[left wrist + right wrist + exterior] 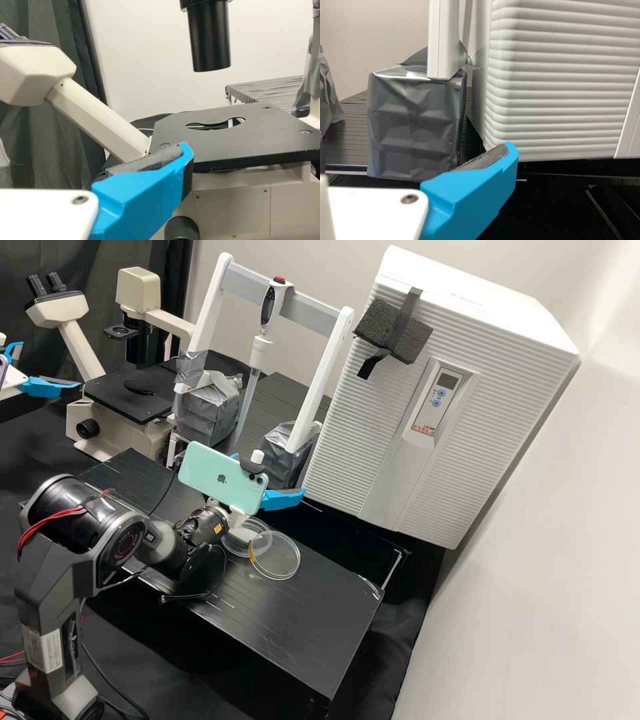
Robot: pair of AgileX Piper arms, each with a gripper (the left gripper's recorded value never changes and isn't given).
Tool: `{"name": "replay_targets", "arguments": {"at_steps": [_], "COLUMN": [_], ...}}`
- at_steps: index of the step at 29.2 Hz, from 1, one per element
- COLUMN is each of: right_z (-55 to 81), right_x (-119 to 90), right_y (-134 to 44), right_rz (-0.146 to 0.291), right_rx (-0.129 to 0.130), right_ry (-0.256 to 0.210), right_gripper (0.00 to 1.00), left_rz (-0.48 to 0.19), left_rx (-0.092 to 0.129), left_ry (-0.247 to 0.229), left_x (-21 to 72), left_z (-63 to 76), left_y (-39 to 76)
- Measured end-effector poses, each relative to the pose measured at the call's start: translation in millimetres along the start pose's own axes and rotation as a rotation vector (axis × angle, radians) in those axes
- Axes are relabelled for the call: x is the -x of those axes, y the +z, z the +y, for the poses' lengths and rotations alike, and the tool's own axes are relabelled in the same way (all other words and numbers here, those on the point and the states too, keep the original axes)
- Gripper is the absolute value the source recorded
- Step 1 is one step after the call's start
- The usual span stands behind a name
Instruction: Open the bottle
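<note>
A white clamp knob peeks over the mint-green phone (223, 477) mounted on my right arm. No bottle is in view. My right gripper (283, 497) hovers low over the black bench beside that knob; it is open and holds nothing. In the right wrist view the right gripper (482, 167) faces a grey taped block (415, 125) and a ribbed white machine (560, 80). My left gripper (37, 370) is at the far left by the microscope (120, 400), its blue fingers (150, 185) apart with nothing between them.
Two clear petri dishes (277, 555) lie on the black bench plate (300, 620) under the right arm. A pipette (263, 340) hangs from a white stand (313, 400) weighted by taped blocks. The ribbed white machine (433, 407) stands at the right.
</note>
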Motion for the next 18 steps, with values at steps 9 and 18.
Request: {"name": "replay_targets", "arguments": {"at_steps": [9, 18], "right_z": [0.0, 0.0], "right_x": [0, 0], "right_y": [0.0, 0.0], "right_rz": [0.000, 0.000], "right_rx": [0.000, 0.000], "right_ry": [0.000, 0.000], "right_gripper": [1.00, 1.00], "left_rz": [0.000, -0.167], "left_rx": [0.000, -0.005], "left_ry": [0.000, -0.041], "left_x": [0.0, 14.8], "left_z": [0.0, -9.5], "left_y": [0.0, 27.8]}}
